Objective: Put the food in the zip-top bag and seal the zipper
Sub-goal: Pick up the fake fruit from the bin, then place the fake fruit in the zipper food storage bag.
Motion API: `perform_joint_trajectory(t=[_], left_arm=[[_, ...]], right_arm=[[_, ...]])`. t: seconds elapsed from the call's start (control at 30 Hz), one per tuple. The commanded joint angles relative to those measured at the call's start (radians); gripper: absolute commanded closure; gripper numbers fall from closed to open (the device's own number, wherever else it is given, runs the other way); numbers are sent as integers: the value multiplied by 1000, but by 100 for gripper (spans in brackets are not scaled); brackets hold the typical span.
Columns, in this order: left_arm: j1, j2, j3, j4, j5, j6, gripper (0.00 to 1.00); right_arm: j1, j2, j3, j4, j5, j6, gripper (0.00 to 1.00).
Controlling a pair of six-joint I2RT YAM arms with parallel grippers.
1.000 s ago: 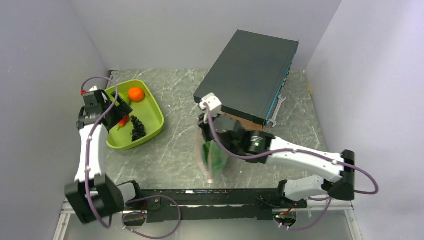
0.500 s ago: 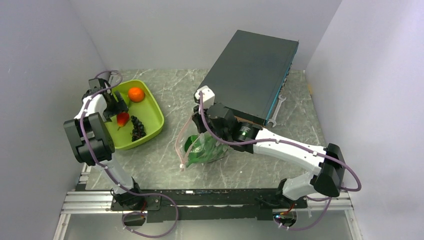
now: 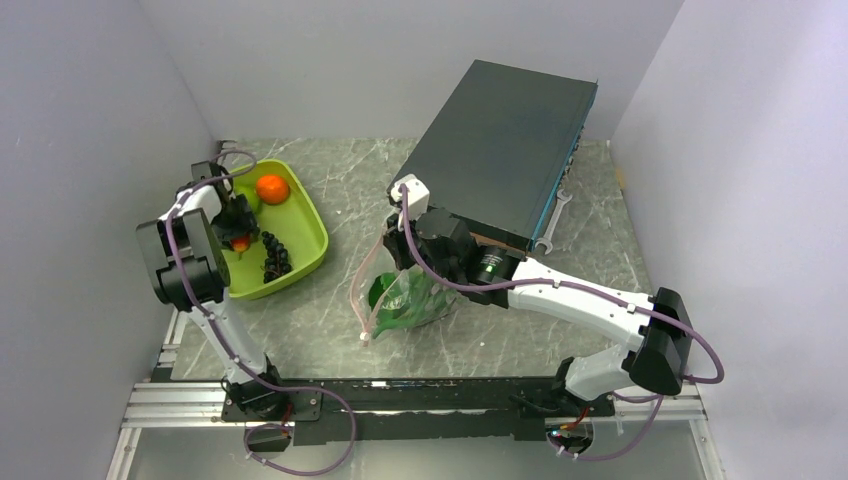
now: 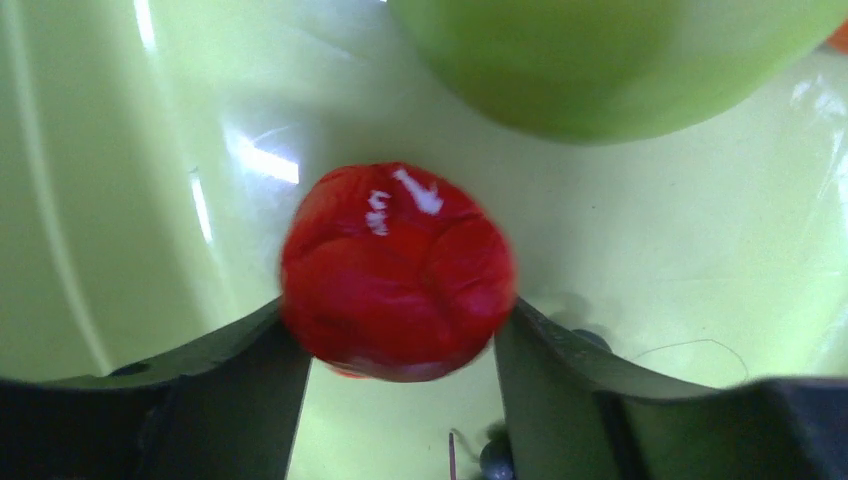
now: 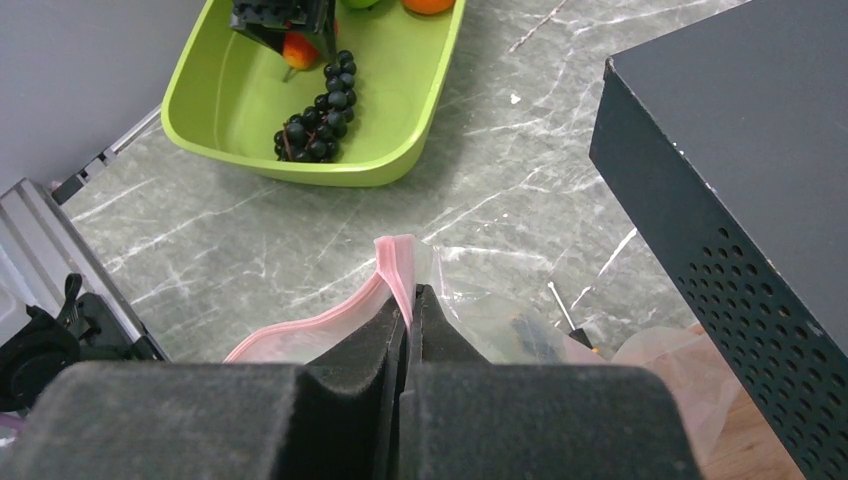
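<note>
1. At bottom centre, the right pincer (image 5: 410, 305) has its fingers pressed together on the pink zipper (image 5: 392, 262) of the zip-top bag (image 5: 490, 315), whose clear plastic spreads to the right.
2. In the upper left, a lime-green tray (image 5: 240, 120) holds black grapes (image 5: 322, 120).
3. At the top edge, the left pincer (image 5: 290, 25) sits over a red fruit (image 5: 298, 50).
4. A black box (image 5: 740, 130) fills the right side, on the grey marbled surface (image 5: 500, 170).

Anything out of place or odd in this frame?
Nothing spilled or damaged. The strays are a wrench and a screwdriver on the table beside the black box, no part of the food job. The right gripper pinches the zipper of the zip-top bag; the left gripper is closing on a red fruit.
</note>
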State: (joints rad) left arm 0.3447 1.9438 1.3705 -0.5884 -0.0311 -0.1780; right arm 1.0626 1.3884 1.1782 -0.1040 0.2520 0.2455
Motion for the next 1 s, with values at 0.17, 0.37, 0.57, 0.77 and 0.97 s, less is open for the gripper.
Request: perform_joint_trajectory(t=[0.17, 0.37, 0.57, 0.77, 0.97], left_arm=[[-31, -47, 56, -16, 34, 39, 70], [-91, -226, 6, -87, -57, 27, 79], [-195, -555, -176, -150, 231, -30, 84], [-335, -982, -413, -141, 553, -149, 77], [-520, -1221, -529, -129, 678, -298, 79]], right_arm=[[-5, -35, 43, 24, -22, 37, 100], [-4, -22, 57, -6, -8, 51, 100], [-4, 5, 84, -18, 14, 63, 100], [-3, 43, 117, -28, 47, 48, 100], [-1, 75, 149, -42, 55, 53, 100]])
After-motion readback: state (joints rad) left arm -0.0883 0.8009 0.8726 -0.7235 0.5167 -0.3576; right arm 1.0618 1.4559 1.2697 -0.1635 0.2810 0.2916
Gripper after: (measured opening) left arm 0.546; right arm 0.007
